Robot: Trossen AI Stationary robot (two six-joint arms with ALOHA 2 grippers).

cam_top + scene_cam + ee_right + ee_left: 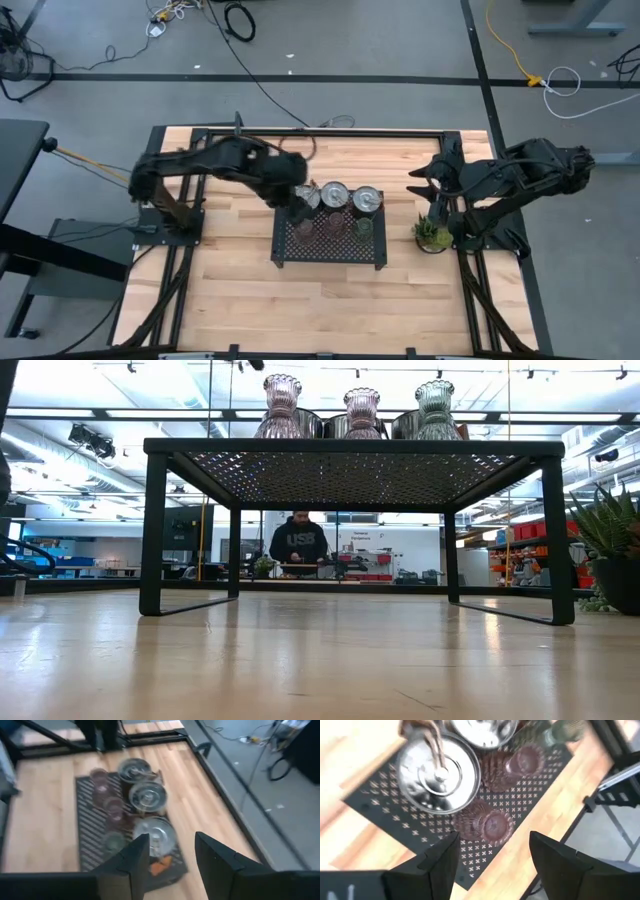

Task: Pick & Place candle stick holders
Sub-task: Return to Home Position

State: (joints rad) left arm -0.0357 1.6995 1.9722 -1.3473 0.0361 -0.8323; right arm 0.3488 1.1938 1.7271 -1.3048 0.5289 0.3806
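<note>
While left end effector [493,840] gapes empty, ribbed pink glass holders [282,408], shiny silver dishes [422,780]

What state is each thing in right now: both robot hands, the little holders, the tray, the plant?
Tray: standing on its legs.
Pink glass holders: both upright on tray.
Green glass holder: upright on tray.
Silver holders: three, resting on tray.
Plant: upright beside tray.
Left hand: open, empty, above tray.
Right hand: open, empty, clear of tray.
</note>
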